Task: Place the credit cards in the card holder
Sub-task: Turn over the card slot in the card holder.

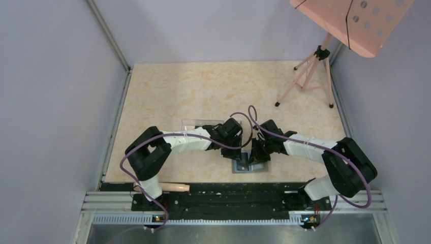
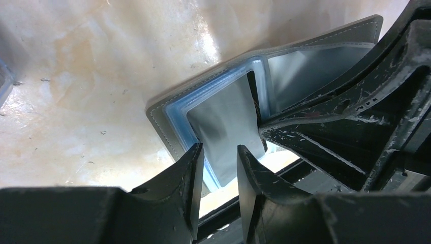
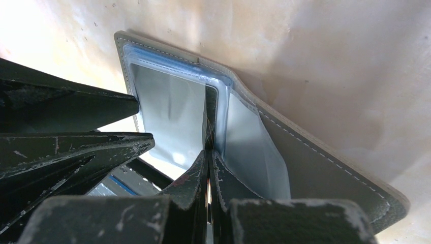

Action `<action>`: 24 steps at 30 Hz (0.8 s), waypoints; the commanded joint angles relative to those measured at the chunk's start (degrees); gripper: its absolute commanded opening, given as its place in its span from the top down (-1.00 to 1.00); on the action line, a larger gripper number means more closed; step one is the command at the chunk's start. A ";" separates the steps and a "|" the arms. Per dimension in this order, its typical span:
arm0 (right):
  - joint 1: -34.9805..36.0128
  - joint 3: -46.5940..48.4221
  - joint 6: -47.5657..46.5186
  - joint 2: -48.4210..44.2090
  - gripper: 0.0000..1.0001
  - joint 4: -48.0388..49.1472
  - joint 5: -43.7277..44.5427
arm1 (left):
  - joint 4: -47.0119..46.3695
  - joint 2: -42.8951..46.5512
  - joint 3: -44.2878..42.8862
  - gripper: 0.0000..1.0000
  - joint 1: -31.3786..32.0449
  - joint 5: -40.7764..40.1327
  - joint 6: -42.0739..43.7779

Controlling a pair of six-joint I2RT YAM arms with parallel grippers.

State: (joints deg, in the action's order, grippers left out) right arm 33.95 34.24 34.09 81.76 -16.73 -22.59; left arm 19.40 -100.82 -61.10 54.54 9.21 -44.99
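The card holder (image 1: pixel 243 166) lies open on the table near the front edge, gray outside (image 3: pixel 325 173) with blue-gray plastic sleeves inside (image 2: pixel 223 117). My right gripper (image 3: pixel 209 152) is shut on a thin black credit card (image 3: pixel 209 114), seen edge-on, standing upright with its far end in the wallet's middle sleeve. The card also shows in the left wrist view (image 2: pixel 252 94). My left gripper (image 2: pixel 219 150) is mostly shut, its fingers a little apart at the near edge of the wallet's left sleeve. No other cards show.
A clear plastic box (image 1: pixel 195 123) stands just behind the left gripper. A pink tripod (image 1: pixel 305 76) with a perforated board stands at the back right. A wooden stick (image 1: pixel 170 187) lies by the front rail. Gray walls close the table on three sides.
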 commanded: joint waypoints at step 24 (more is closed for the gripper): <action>-1.00 -0.46 1.67 -1.50 0.88 3.26 -2.43 | -17.37 6.32 3.77 0.27 0.56 8.73 -3.30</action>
State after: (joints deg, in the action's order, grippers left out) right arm 33.76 34.15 34.72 81.73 -16.29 -24.18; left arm 10.37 -96.12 -57.91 54.37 12.27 -46.59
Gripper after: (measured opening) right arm 0.019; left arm 0.364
